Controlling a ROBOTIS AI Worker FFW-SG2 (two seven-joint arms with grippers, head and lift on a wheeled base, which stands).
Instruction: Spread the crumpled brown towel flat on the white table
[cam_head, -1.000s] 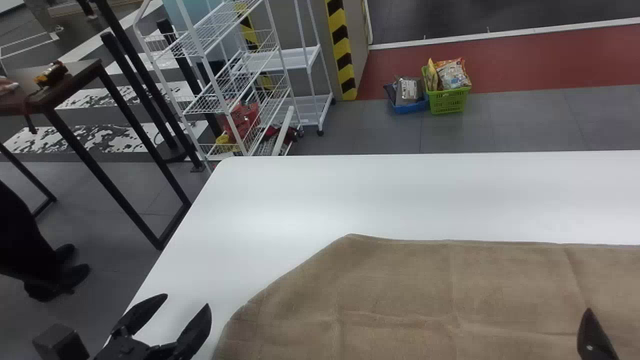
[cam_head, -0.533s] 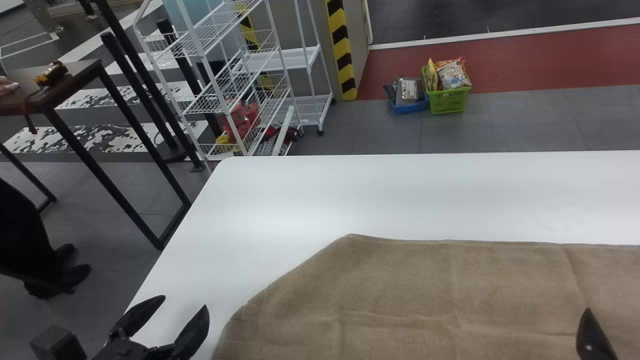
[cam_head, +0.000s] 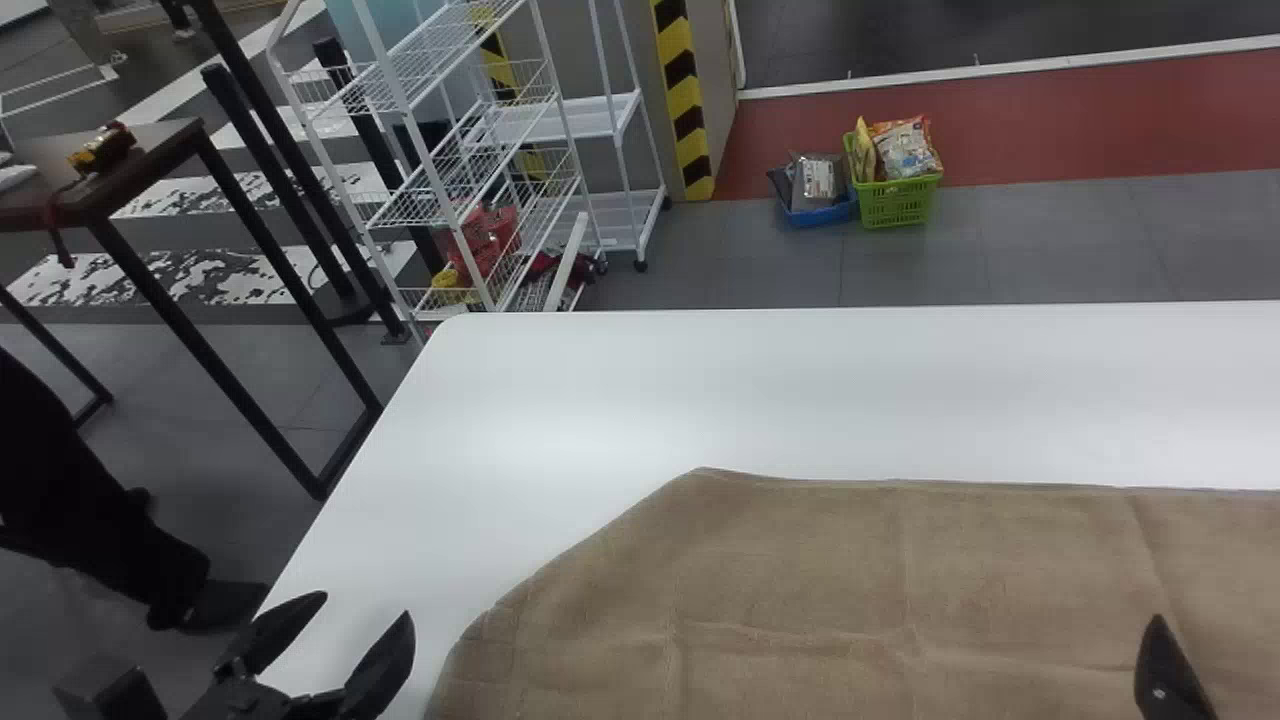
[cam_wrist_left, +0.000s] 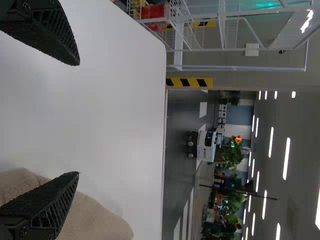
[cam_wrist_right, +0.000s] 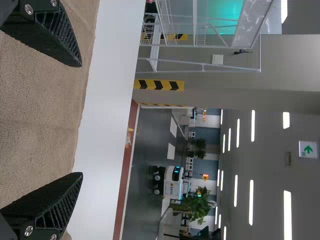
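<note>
Leftward by a little, both my grippers have shifted since the earlier frame: my left gripper (cam_head: 367, 603) sits slightly farther left, and so does my right gripper (cam_head: 1172, 672), while the towel (cam_head: 850, 580) keeps its place. Each gripper is released, fingers spread wide with nothing pinched between them. I have the left one at the near left, just beside the towel's slanting left edge, and the right one over the towel's right part. Neither touches the cloth.

The brown towel lies mostly spread on the white table (cam_head: 600, 390), on the near side and reaching right. Its far edge runs almost straight, and from the far-left corner the left side slants down toward me. Shallow creases cross it, and there is a slight ripple near the right. White tabletop stretches along its far side and to its left.

Farther out, a green basket (cam_head: 900, 203) of packets stands on the floor beyond the table, beside a blue basket (cam_head: 820, 215). Left of those is a white wire rack (cam_head: 425, 208), and at the far left stands a dark table (cam_head: 165, 145) with a yellow-and-black object (cam_head: 100, 148) on top.
</note>
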